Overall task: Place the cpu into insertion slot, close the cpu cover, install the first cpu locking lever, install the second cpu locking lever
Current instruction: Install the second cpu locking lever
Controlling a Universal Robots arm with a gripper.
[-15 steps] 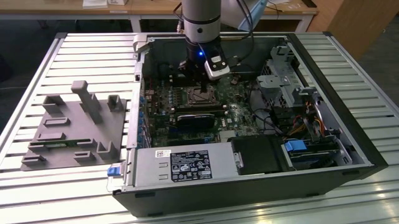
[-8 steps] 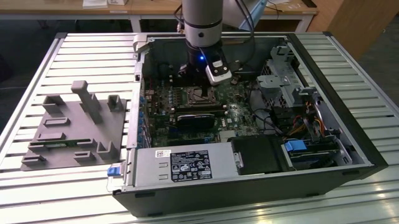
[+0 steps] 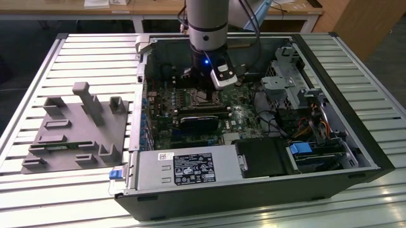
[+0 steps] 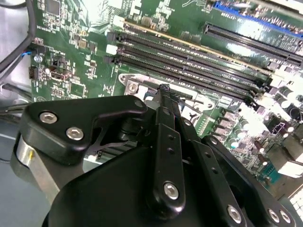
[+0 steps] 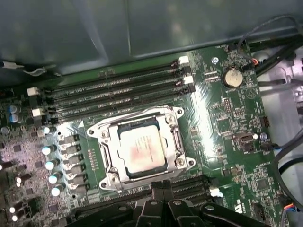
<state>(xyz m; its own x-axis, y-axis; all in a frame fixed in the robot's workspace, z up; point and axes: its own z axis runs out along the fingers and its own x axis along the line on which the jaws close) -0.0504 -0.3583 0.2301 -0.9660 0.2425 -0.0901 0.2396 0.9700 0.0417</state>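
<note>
The cpu (image 5: 142, 150), a dull silver square chip, lies flat inside the insertion slot (image 5: 179, 163) on the green motherboard. The cpu cover (image 5: 111, 156), a thin silver frame, lies down around the chip. A thin metal lever (image 5: 125, 118) runs along the cover's edge nearest the memory slots. My gripper (image 5: 161, 189) hovers just beside the socket, on a side next to the memory slots. Its black fingers (image 4: 164, 101) are pressed together, shut with nothing between them. In the exterior view the gripper (image 3: 201, 88) hangs inside the open computer case, right over the socket (image 3: 203, 98).
Long black memory slots (image 5: 118, 92) run beside the socket, with a coin battery (image 5: 232, 77) nearby. A black heatsink block (image 3: 199, 122), the power supply (image 3: 190, 171), a drive cage (image 3: 295, 85) and the case walls (image 3: 343, 104) hem in the arm. A grey fixture plate (image 3: 76, 128) lies on the slatted table.
</note>
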